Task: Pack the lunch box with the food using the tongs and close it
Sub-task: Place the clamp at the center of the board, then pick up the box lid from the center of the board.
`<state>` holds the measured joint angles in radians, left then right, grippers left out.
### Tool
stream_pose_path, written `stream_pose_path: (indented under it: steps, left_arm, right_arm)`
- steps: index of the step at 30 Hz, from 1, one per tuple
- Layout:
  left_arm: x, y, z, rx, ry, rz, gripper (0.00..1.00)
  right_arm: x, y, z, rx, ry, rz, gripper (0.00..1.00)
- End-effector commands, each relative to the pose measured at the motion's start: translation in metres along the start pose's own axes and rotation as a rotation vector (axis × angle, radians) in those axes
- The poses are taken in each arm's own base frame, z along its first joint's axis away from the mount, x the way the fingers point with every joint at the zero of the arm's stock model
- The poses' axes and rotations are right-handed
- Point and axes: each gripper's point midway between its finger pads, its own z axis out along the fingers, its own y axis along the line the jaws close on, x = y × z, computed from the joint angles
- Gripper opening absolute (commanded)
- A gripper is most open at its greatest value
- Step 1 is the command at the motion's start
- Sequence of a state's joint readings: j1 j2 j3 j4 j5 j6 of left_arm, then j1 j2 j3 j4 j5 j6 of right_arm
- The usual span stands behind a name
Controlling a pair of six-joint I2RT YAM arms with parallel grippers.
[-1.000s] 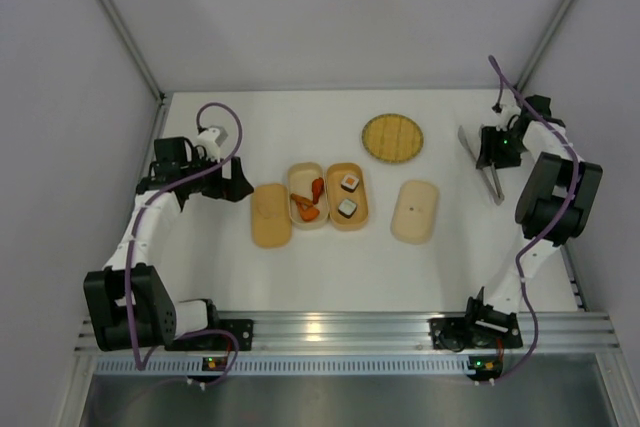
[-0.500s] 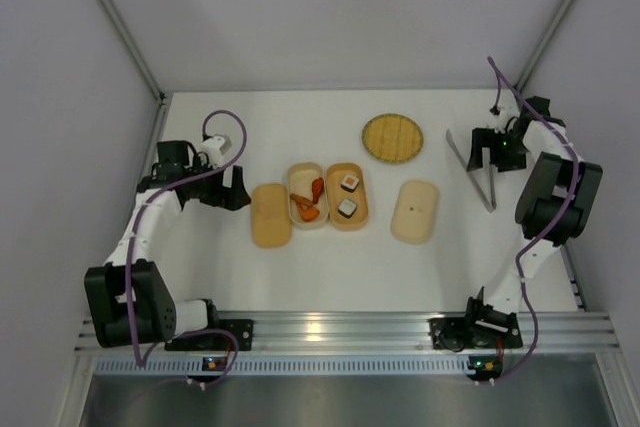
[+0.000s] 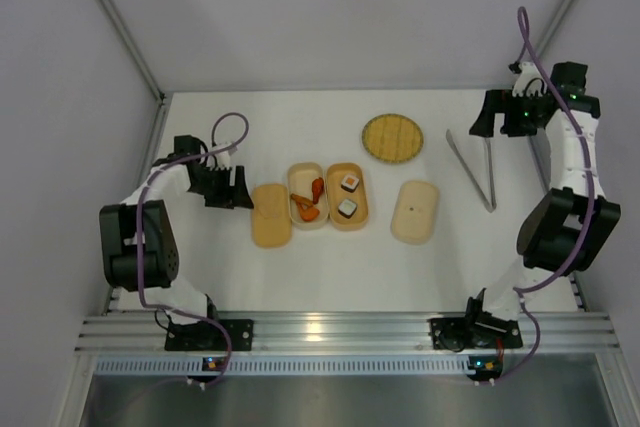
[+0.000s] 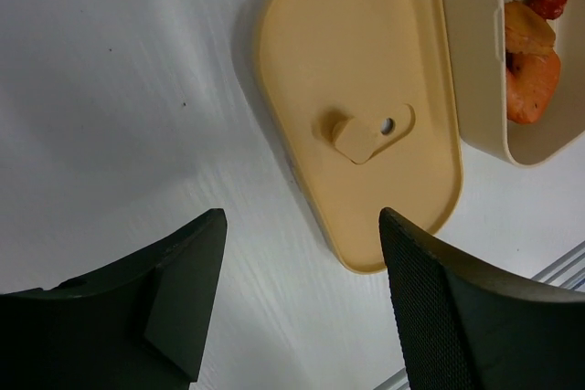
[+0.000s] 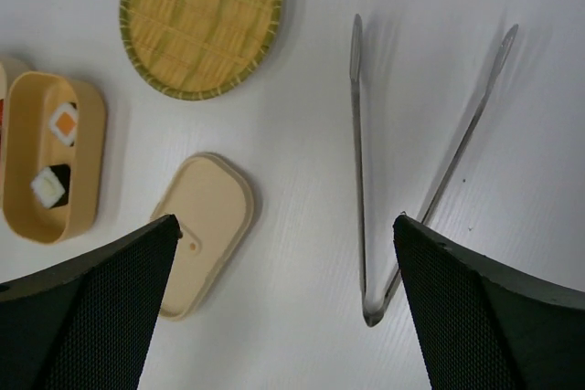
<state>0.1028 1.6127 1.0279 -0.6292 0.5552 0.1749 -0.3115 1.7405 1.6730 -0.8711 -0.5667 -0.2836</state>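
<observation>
The tongs [image 3: 470, 172] [image 5: 359, 162] lie spread in a V on the table at the right, held by nothing. My right gripper [image 3: 492, 117] [image 5: 285, 219] hangs open above them. The lunch box stands mid-table as two tan oval tubs: one [image 3: 306, 175] holds orange-red food pieces [image 3: 310, 202] [image 4: 530, 61], the other [image 3: 347, 222] [image 5: 87, 107] holds two sushi rolls [image 3: 348, 195] [image 5: 62, 122]. One tan lid [image 3: 271, 215] [image 4: 366, 107] lies left of the tubs. My left gripper [image 3: 235, 190] [image 4: 302, 226] is open just beside it, its right finger [image 4: 439, 308] at the lid's left edge.
A second tan lid [image 3: 415, 211] [image 5: 201, 230] lies right of the tubs. A round woven yellow plate [image 3: 392, 137] [image 5: 201, 20] sits behind them. Walls enclose the table on three sides; an aluminium rail runs along the near edge.
The right gripper opened, let the tongs drop flat and rose toward the back right corner. The left gripper swung closer to the left lid and its jaws narrowed somewhat.
</observation>
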Motion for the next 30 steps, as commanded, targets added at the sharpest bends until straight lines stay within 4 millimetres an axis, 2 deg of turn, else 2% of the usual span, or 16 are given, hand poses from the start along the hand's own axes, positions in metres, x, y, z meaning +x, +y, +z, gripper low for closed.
stream_pose_path:
  steps: [1, 8, 18, 26, 29, 30]
  left_arm:
    - [-0.01, 0.004, 0.008, 0.012, 0.013, -0.057, 0.72]
    - [-0.006, 0.008, 0.03, 0.057, 0.057, -0.129, 0.62]
    - [0.008, 0.003, 0.063, 0.125, 0.14, -0.188, 0.48]
    - [0.02, 0.002, 0.069, 0.15, 0.207, -0.246, 0.31]
    - [0.015, -0.001, 0.06, 0.148, 0.202, -0.231, 0.21]
    - [0.012, -0.002, 0.056, 0.146, 0.195, -0.22, 0.13]
  right_arm:
    - [-0.013, 0.043, -0.03, -0.126, -0.051, -0.006, 0.99]
    - [-0.007, 0.065, -0.041, -0.202, -0.056, -0.014, 0.99]
    - [-0.001, 0.069, -0.039, -0.225, -0.042, 0.001, 0.99]
    - [-0.002, 0.072, -0.037, -0.256, -0.038, 0.022, 0.99]
    - [0.0, 0.083, -0.035, -0.298, -0.029, 0.034, 0.99]
    - [0.002, 0.09, -0.033, -0.317, -0.02, 0.033, 0.99]
